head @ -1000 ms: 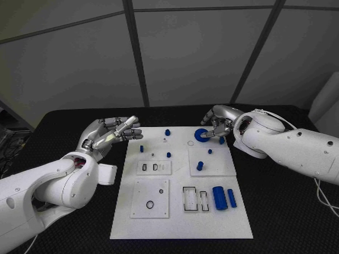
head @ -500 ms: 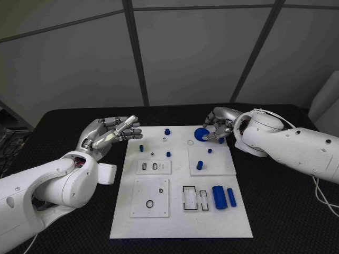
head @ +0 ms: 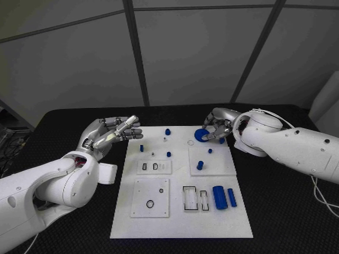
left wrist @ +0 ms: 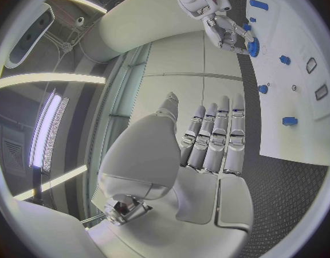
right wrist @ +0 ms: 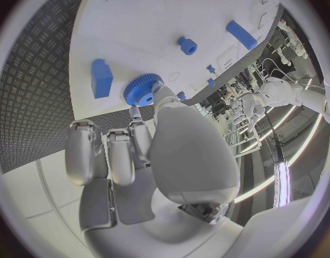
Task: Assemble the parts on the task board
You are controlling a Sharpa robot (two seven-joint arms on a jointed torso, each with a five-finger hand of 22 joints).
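The right hand (head: 215, 127) pinches a blue gear (head: 202, 134) over the task board's (head: 177, 222) far right, the left hand (head: 108, 135) waits open-fingered, and most parts, like two near-right cylinders (head: 224, 197), look unassembled.

Left hand (head: 108, 133) empty, right hand (head: 215, 127) pinching.

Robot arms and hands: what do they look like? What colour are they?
Both arms are smooth, rounded white shells. Each ends in a silver metal hand, the left hand and the right hand, with jointed fingers like a person's. A thin white cable loops over the right arm.
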